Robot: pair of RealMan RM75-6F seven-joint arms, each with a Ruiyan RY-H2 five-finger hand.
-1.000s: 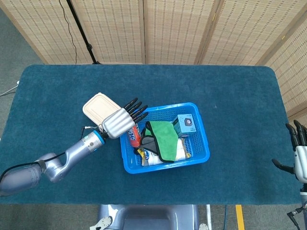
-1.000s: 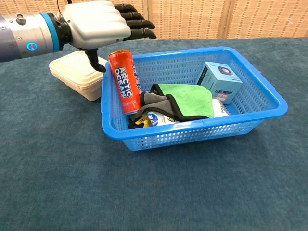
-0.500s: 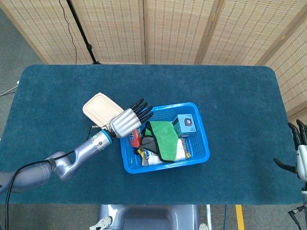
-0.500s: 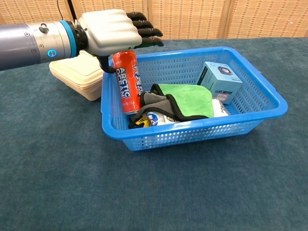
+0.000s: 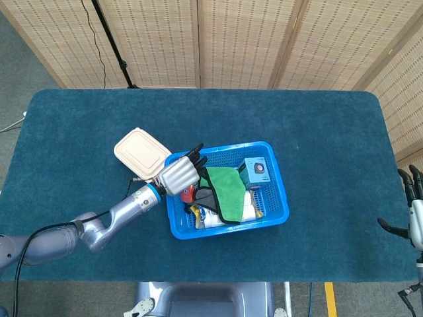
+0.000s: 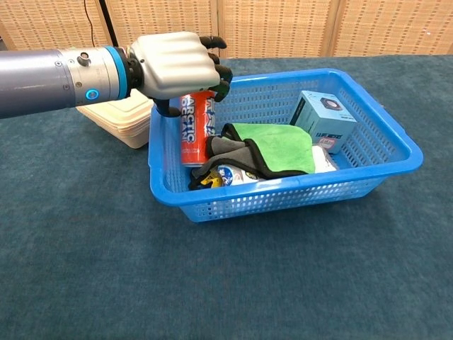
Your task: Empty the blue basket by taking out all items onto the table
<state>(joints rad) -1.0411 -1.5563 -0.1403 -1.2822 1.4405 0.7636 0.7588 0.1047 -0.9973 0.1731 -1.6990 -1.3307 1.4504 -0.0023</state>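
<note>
A blue basket (image 5: 278, 210) (image 6: 396, 152) is shown near the middle of a table (image 5: 330, 132) (image 6: 85, 269) covered in teal cloth. The left hand (image 5: 178, 174) (image 6: 173, 65) is seen over the basket's left end, with its fingers (image 6: 221, 73) curled around the top of a red can (image 6: 195, 127) (image 5: 188, 192). The can is held standing, slightly tilted, inside the basket against its left wall; whether its base is lifted off the basket floor cannot be told.

A green cloth (image 5: 227, 191) (image 6: 279, 145) with a dark border is draped over the middle of the basket's contents. A small teal box (image 5: 256, 172) (image 6: 325, 120) is set in the far right corner. Beneath the cloth, white packaging (image 5: 248, 208) (image 6: 237, 175) is partly visible, with a yellow item (image 5: 194, 211) (image 6: 205, 180) at its left; neither can be identified further.

A beige lidded container (image 5: 140, 152) (image 6: 117, 120) lies on the table just beside the basket's far left corner, outside it.

The right hand (image 5: 414, 214) is seen only in the head view, at the right edge of the frame, well apart from the basket. Its fingers are spread and nothing is held in it.
</note>
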